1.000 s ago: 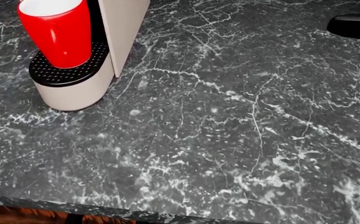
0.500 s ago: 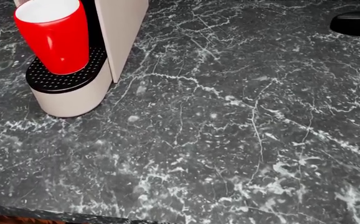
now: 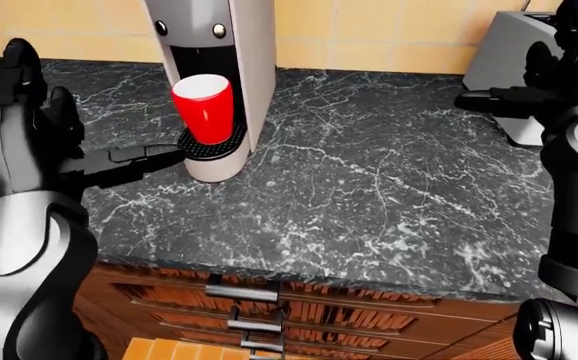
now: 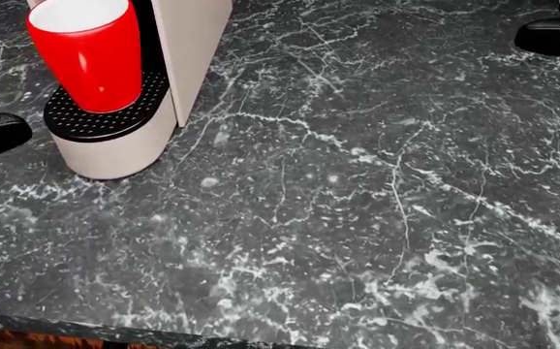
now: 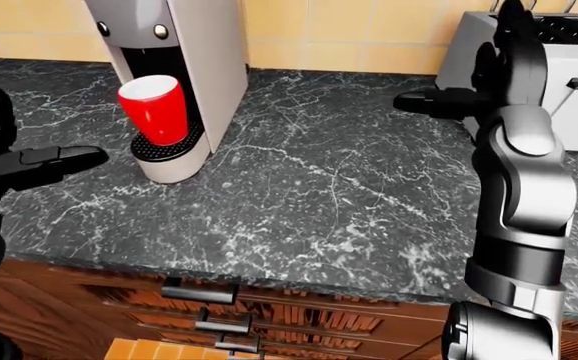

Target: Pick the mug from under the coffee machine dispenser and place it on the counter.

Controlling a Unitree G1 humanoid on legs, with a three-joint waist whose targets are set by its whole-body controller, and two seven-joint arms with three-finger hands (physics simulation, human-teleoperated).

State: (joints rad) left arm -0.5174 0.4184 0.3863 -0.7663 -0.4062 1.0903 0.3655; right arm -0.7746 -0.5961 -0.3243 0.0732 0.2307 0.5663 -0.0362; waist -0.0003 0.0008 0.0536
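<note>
The coffee machine hems my approach: I could clip its body and tip the mug, a glossy red tumbler standing upright on the drip tray under the dispenser. My left hand is spread beside it above the table; right hand spread, well apart.

Mug on coffee machine tray; toaster far right on counter

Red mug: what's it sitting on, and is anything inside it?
The red mug stands upright on the coffee machine's black perforated drip tray, under the dispenser. Its interior looks plain white at the rim; the bottom of the inside is hidden by the wall.
</note>
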